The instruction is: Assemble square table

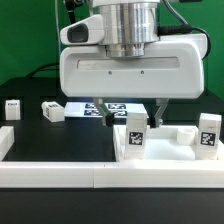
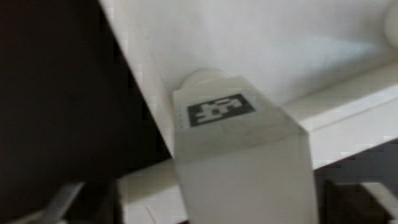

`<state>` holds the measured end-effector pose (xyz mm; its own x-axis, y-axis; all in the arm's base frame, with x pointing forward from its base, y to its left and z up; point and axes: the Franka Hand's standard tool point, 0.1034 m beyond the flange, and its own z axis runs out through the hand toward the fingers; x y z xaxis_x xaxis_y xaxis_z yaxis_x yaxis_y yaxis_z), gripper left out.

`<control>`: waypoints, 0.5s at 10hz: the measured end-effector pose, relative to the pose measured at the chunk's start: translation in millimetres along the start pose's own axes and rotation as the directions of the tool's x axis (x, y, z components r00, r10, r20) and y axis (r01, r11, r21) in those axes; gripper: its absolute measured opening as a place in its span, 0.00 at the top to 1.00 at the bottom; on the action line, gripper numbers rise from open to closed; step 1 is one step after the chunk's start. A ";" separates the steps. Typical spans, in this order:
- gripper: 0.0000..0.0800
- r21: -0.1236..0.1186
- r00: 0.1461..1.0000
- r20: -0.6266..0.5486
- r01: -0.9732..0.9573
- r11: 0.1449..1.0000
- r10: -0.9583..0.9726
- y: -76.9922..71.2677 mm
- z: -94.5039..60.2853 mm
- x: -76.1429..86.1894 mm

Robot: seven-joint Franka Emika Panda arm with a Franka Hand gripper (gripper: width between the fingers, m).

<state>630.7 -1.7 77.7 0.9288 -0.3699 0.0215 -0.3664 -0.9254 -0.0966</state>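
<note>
The white square panel lies flat at the exterior view's right. Two tagged white legs stand upright on it, one near its left corner and one at its right. My gripper hangs straight over the left leg, its dark fingers straddling the leg's top. In the wrist view that leg runs between the fingers down to the panel. It lies nearer one finger, and a gap shows at the other. Two more legs lie loose on the black table at the left.
The marker board lies behind the gripper at the centre. A long low white border rail runs along the front and turns up the left side. The panel's raised rim shows beside the leg in the wrist view.
</note>
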 end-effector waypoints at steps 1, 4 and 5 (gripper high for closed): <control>0.47 0.002 0.999 0.000 -0.039 0.999 0.039 -0.4 0.0 -0.1; 0.64 0.001 0.972 0.001 -0.234 0.972 0.234 0.3 0.1 0.0; 0.64 0.001 0.961 0.001 -0.276 0.961 0.276 0.6 0.2 0.0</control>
<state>630.5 -2.3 77.5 0.7920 -0.6105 -0.0066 -0.6080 -0.7876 -0.0996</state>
